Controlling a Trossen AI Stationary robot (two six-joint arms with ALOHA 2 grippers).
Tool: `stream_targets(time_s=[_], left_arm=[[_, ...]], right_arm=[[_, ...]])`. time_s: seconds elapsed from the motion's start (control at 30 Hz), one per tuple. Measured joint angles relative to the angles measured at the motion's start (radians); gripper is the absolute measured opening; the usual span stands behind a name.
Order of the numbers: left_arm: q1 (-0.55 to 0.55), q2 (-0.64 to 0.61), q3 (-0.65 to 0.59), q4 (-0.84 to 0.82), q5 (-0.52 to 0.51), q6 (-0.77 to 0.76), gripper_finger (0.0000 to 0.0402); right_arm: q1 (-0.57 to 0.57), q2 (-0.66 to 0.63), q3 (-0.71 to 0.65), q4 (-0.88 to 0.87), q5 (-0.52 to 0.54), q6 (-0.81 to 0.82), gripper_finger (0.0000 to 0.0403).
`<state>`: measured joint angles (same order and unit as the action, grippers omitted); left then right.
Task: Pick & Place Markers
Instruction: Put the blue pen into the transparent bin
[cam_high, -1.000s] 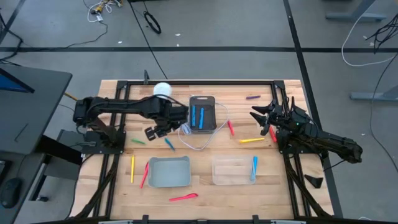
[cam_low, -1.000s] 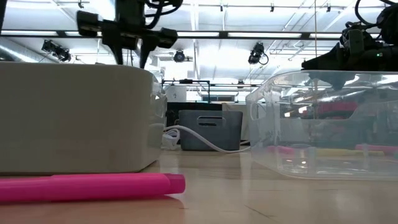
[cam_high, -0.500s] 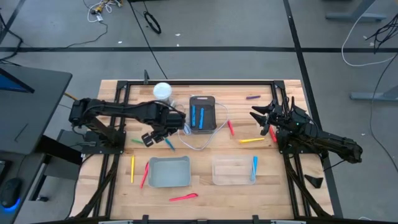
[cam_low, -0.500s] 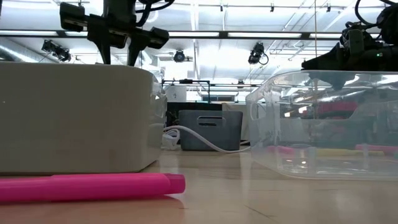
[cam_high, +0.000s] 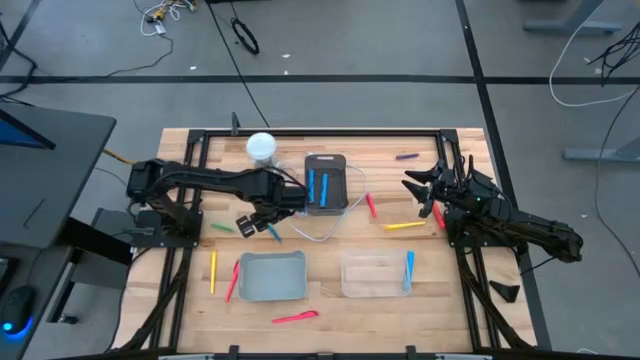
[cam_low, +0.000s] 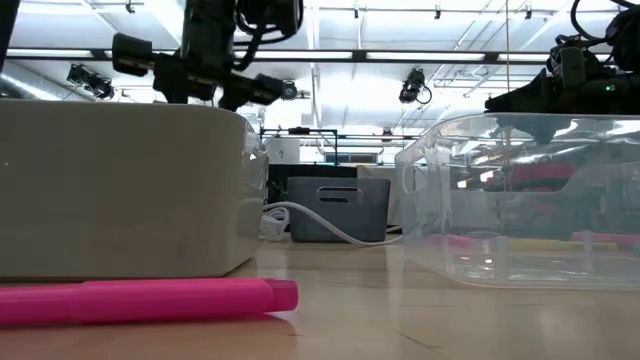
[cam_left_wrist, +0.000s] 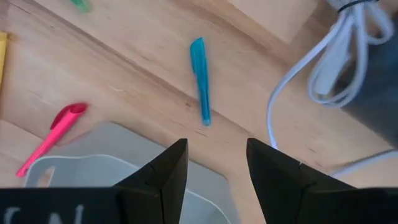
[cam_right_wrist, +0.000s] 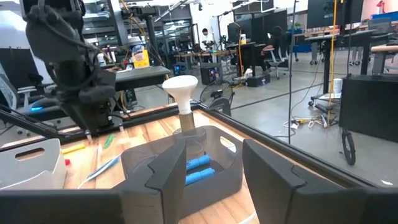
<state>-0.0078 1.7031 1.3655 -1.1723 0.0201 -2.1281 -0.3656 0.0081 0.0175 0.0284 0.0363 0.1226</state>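
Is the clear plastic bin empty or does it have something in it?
Not empty. The high view shows one blue marker lying inside the clear plastic bin, against its right wall; the rest of its floor looks bare.

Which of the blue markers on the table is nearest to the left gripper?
The loose blue marker on bare wood beside the left gripper. The other blue ones lie inside the dark bin or the clear tray.

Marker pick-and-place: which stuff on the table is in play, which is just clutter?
In play:
- blue marker under the open left gripper
- loose markers, e.g. yellow marker, pink marker
- dark bin, grey bin, clear bin

Clutter:
- white cable
- white bulb-shaped thing
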Motion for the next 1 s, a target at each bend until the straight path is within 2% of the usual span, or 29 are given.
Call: stream_targets(time_s=[0.1,0.3,0.8,1.0], left_arm=[[-0.001,0.019,-0.003,0.003,0.001,-0.004,0.0172],[0.0,0.019,-0.095,0.129,0.001,-0.012,0.0172],[0.004,0.03,-0.248,0.307,0.007,-0.041,0.0172],[0.003,0.092,-0.261,0.343,0.067,-0.029,0.0172]], right_arm=[[0.0,0.0,0.0,0.0,0.0,0.0,0.0159],[0.0,0.0,0.0,0.0,0.0,0.0,0.0159],[0.0,0.0,0.0,0.0,0.0,0.0,0.0159],[0.0,0.0,0.0,0.0,0.0,0.0,0.0159]])
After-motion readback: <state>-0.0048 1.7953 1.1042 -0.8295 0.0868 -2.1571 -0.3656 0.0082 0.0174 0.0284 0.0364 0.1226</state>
